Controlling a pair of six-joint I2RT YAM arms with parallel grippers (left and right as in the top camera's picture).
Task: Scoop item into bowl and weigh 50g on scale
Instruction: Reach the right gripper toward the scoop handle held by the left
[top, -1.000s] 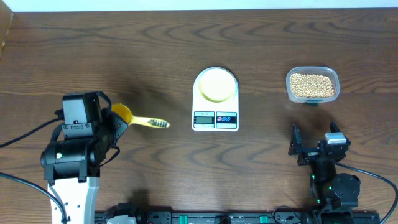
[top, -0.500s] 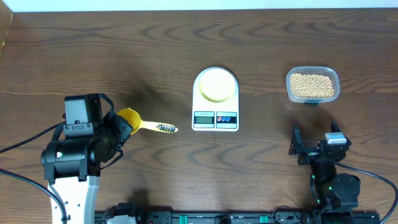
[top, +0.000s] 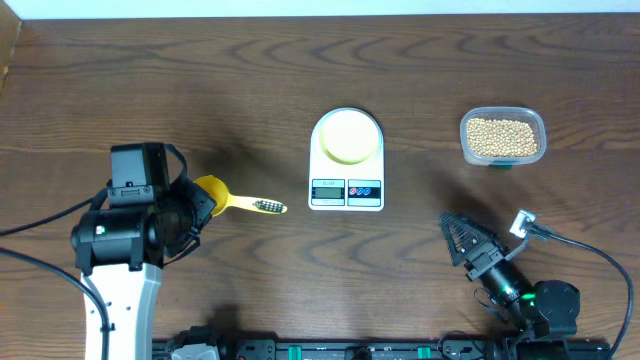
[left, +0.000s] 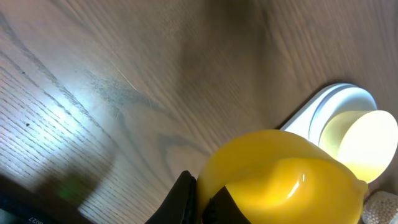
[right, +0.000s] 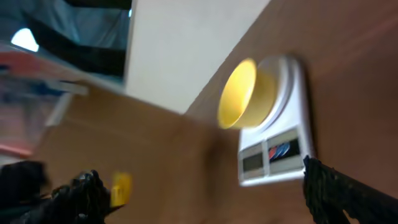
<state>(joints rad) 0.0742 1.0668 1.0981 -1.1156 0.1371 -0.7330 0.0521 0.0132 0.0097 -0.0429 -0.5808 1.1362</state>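
Left gripper (top: 193, 204) clamping yellow scoop (top: 212, 189), handle pointing right toward scale (top: 346, 192). Bowl (top: 348, 136) sitting on scale, well right of scoop. Beans (top: 502, 137) lying in clear tub (top: 463, 135), beyond scale, far right. Right gripper (top: 460, 238) standing wide open, empty, near tub. Brown wood table (top: 200, 90); white strip (top: 300, 8) running along far edge.
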